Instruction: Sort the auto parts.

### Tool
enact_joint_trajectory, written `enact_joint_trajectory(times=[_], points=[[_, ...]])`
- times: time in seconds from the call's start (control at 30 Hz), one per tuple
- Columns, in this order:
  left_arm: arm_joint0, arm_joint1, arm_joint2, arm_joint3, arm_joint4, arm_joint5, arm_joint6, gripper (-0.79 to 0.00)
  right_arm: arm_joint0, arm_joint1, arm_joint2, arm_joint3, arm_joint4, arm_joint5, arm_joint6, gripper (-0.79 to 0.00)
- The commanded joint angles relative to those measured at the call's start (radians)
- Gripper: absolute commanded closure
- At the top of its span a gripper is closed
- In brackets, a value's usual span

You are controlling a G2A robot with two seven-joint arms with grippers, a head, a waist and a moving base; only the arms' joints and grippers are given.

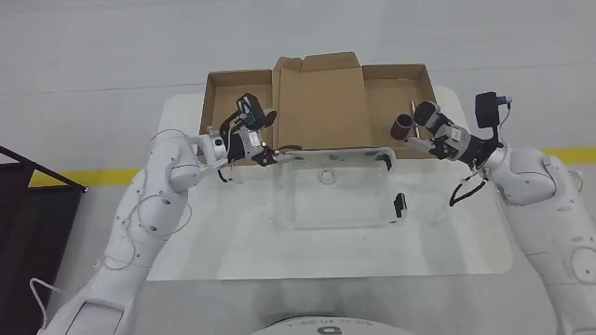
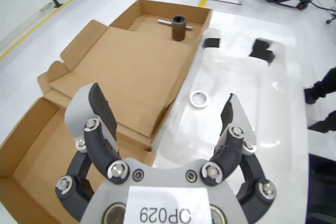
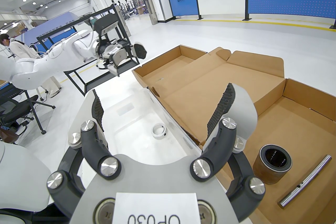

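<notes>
A silver ring (image 1: 327, 176) (image 2: 199, 99) (image 3: 158, 130) lies in the clear plastic tray (image 1: 307, 219). A small black part (image 1: 399, 206) rests near the tray's right side. A dark cylinder (image 1: 402, 127) (image 3: 274, 163) (image 2: 178, 28) and a steel rod (image 3: 304, 181) (image 2: 164, 22) lie in the right compartment of the cardboard box (image 1: 321, 102). My left gripper (image 1: 270, 155) (image 2: 164, 112) hangs open and empty above the box's front edge, at the tray's back left corner. My right gripper (image 1: 417, 135) (image 3: 161, 109) is open and empty over the right compartment's front edge, beside the cylinder.
The box's folded lid (image 1: 321, 107) covers its middle, and the left compartment (image 1: 223, 102) holds nothing I can see. The white table (image 1: 186, 242) extends in front of the tray. A dark rack (image 1: 28, 186) stands off the table's left side.
</notes>
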Motion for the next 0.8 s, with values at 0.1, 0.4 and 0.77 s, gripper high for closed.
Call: enact_joint_trajectory(times=[0.1,0.4,0.77], points=[[0.061,0.006,0.027,-0.109,-0.08,-0.016,-0.071,-0.785,0.0,0.0,0.0,0.0,0.0,0.0,0.0,-0.785],[0.067,0.005,0.045,-0.124,-0.07,0.002,-0.079,-0.157,0.0,0.0,0.0,0.0,0.0,0.0,0.0,-0.785],[-0.065,-0.039,0.315,-0.174,-0.013,0.148,-0.412,-0.289,0.0,0.0,0.0,0.0,0.0,0.0,0.0,-0.785]])
